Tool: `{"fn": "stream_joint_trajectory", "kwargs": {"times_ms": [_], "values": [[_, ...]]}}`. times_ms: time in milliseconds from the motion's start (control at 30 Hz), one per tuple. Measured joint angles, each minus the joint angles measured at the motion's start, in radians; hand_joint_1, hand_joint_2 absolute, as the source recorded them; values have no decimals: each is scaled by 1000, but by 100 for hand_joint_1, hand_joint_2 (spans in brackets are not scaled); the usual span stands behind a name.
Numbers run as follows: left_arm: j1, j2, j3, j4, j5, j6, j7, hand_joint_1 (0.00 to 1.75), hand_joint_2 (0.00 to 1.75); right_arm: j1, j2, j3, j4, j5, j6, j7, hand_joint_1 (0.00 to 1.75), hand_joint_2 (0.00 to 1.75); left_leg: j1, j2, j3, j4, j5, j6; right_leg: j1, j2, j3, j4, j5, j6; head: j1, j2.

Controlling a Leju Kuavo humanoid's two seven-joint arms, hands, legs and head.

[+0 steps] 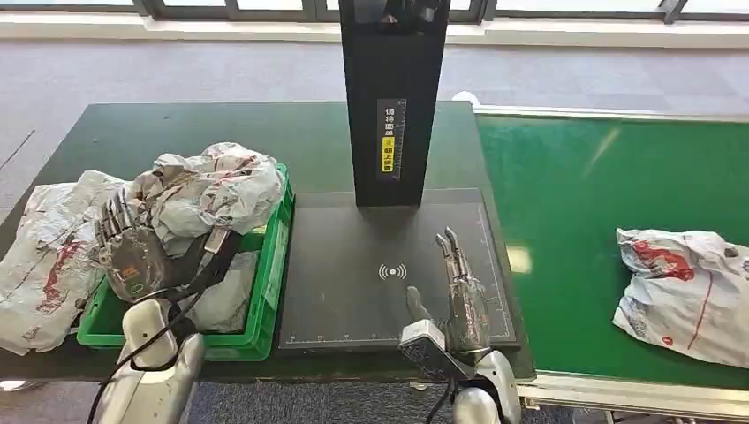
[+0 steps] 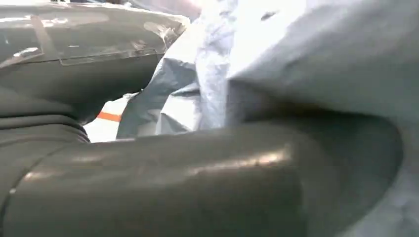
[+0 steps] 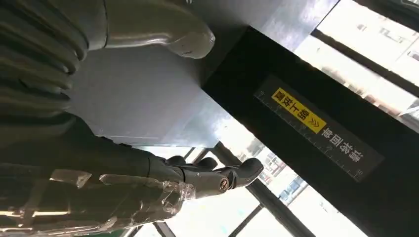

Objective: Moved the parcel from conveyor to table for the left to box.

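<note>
Head view has the left hand [image 1: 132, 252] sitting in the green crate [image 1: 269, 274] on the worktop [image 1: 300, 137], fingers spread against a crumpled grey parcel [image 1: 208, 190] without really gripping it. Right hand [image 1: 455, 291] is empty, fingers straight out over the black scanner pad [image 1: 353, 247] by the black post [image 1: 393, 97]. Another parcel on the conveyor [image 1: 684, 287] lies on the green conveyor belt [image 1: 574, 194], well apart from both hands.

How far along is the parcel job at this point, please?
Done: parcels fill the green crate, where the left hand rests against them; whether it grips one is unclear. In hand: nothing; the right hand hovers open over the dark mat. Left: one parcel still lies on the conveyor.
</note>
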Motion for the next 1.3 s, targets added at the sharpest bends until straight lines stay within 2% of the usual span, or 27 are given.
{"fn": "stream_joint_trajectory", "kwargs": {"times_ms": [100,167,500,600,667,800,867,1000,1200,1300], "values": [[3,-39,56,-70,0,0,-117,0,0,-1,0,0,0,-1,-1,0,0,175,0,-1,0,0,0,0,0,-1,0,0,0,0,0,0],[3,-53,89,-94,0,0,-152,0,0,-2,0,0,1,-3,-3,0,0,175,0,-2,0,0,0,0,0,-1,0,0,0,0,0,0],[5,-51,143,-94,0,0,-126,0,0,-5,0,0,6,-9,-8,0,0,175,0,-2,0,0,0,0,0,-2,0,0,0,0,0,0],[5,-39,143,-91,0,0,-78,0,0,-5,0,0,6,-9,-8,0,0,175,0,-2,0,0,0,0,0,-1,0,0,0,0,0,0],[5,-12,138,-91,0,0,-14,0,0,-6,0,1,6,-9,-8,0,0,175,0,-2,0,0,0,0,0,-1,0,0,0,0,1,0],[-19,125,26,-53,0,0,274,0,0,-13,0,5,15,-9,-8,1,0,175,1,-2,0,0,1,-2,2,-2,-1,0,0,0,0,0],[-31,174,-30,-36,0,0,300,0,0,-18,0,8,19,-9,-8,2,0,175,1,-3,0,0,1,-2,2,-3,0,0,0,-1,0,0],[-90,233,-110,64,0,0,310,0,0,-20,0,9,26,-9,-9,7,0,175,3,-3,-1,0,2,-2,2,-3,0,0,1,-2,1,0],[-335,364,-183,317,0,0,312,0,0,-44,1,14,48,-12,-1,5,0,175,4,-2,-1,0,5,-5,5,-2,-2,0,5,-6,0,0],[-434,413,-205,380,0,0,314,0,0,-57,3,14,64,-19,-1,-1,0,175,4,-1,-1,0,5,-6,5,-1,-2,1,5,-6,0,0]]}}
